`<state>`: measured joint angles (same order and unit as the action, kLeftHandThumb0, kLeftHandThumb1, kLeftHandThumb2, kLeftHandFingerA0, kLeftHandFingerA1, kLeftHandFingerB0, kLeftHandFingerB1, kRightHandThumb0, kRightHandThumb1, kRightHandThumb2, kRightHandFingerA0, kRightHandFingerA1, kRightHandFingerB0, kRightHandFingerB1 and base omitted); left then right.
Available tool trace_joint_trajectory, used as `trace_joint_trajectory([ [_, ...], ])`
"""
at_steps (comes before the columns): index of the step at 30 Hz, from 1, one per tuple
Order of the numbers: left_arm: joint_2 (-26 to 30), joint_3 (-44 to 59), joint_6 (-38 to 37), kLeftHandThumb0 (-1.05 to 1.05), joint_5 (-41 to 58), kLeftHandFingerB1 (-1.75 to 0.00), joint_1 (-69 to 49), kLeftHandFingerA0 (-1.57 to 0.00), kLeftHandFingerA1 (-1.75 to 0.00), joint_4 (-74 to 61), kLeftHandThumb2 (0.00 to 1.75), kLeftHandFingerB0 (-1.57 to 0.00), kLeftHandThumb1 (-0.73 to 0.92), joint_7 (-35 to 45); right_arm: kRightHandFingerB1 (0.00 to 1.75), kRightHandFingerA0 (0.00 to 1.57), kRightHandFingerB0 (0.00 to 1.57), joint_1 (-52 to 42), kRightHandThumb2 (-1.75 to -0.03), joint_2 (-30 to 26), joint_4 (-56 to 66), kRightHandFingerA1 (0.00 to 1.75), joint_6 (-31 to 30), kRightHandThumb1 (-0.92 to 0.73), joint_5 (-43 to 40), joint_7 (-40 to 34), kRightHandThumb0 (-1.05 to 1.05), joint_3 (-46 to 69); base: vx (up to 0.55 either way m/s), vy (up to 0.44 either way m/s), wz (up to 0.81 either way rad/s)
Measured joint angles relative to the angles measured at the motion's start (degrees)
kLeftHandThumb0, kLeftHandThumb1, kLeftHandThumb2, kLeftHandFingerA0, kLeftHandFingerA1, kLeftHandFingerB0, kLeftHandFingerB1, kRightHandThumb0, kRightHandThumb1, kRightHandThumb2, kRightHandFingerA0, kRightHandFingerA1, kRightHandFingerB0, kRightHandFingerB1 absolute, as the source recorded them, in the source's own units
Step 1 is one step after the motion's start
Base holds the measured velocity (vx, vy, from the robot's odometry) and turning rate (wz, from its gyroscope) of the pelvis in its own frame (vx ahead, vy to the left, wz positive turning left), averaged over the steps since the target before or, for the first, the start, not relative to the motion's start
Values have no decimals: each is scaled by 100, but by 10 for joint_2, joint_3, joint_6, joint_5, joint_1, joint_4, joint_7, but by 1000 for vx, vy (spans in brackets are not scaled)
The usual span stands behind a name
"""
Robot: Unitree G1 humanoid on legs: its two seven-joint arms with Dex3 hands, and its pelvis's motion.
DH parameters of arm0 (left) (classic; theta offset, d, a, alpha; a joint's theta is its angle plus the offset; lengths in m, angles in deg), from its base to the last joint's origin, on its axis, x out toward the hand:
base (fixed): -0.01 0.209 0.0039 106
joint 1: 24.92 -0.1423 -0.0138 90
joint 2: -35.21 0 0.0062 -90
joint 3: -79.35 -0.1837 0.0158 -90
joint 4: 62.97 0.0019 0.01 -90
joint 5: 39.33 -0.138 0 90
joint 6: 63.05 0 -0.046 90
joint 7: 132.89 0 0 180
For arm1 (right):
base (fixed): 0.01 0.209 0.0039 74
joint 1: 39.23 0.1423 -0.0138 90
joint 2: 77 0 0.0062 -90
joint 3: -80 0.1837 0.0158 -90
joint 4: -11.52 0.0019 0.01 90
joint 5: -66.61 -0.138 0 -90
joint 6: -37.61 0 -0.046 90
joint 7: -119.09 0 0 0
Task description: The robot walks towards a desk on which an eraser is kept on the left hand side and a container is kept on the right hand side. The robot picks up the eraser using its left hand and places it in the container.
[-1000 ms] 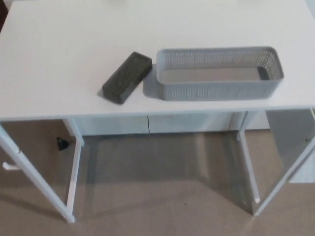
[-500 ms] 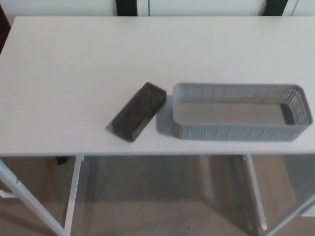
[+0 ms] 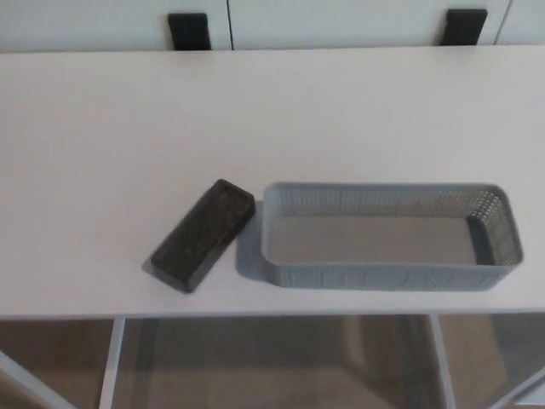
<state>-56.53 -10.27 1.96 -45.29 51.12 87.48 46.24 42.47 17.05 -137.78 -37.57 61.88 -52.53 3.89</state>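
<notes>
Although neither hand shows anywhere in the frame, so nothing can be said of how their fingers stand, the things to be handled lie in plain sight. The eraser (image 3: 203, 235) rests flat on the desk (image 3: 255, 111), lower left of centre, turned on a slant with its upper end just beside the far-left corner of the basket (image 3: 387, 277), apparently not touching it. The basket, a long grey mesh tray, sits lower right and looks empty.

By its look the eraser is a light, stiff block with a dark, faintly speckled top that may be felt or foam; it should not slip much or break. A hold across its narrow width, near the middle of its length, seems soundest, since the long sides are free and the ends are harder to span.

Hard to make out: the eraser's thickness and its underside, and whether its top is soft. Two dark shapes at the top edge are cut off and unclear. Below the desk only parts of white legs and floor show.
</notes>
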Motion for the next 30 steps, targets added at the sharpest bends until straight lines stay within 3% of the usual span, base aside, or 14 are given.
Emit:
trace_joint_trajectory([
  [5, 12, 2, -1, -39, -2, -32, 6, -51, -48, 7, 59, -38, 65, -2, 49, 66, 40, -3, -53, 9, 10, 70, -3, -45, 0, 0, -21, -1, 55, 284, 1],
  [16, 13, 0, -2, -39, -6, -31, 3, -53, -48, 8, 59, -36, 66, -2, 47, 76, 40, -3, -53, 7, 13, 71, -5, -46, 0, -3, -20, -2, 17, -42, 5],
  [24, 13, -5, -5, -37, -8, -32, 1, -50, -45, 7, 61, -36, 65, -5, 47, 70, 39, -6, -54, 7, 15, 68, -7, -47, 1, -5, -20, -4, 0, 0, 0],
  [27, 17, -23, -13, -53, -19, -29, -13, -38, -39, -9, 59, -22, 63, -10, 47, 73, 40, -6, -53, 7, 13, 71, -7, -46, 1, -5, -18, -6, 0, 0, 0],
  [28, 20, -32, -16, -65, -23, -41, -19, -31, -48, -24, 80, -15, 49, -10, 47, 72, 41, -6, -53, 7, 12, 70, -8, -46, 1, -5, -19, -6, 0, 0, 0],
  [30, 21, -49, -17, -73, -30, -39, -37, -25, -44, -69, 82, -10, 53, -8, 48, 67, 40, -5, -53, 7, 12, 69, -8, -47, 1, -6, -20, -6, 0, 0, 0],
])
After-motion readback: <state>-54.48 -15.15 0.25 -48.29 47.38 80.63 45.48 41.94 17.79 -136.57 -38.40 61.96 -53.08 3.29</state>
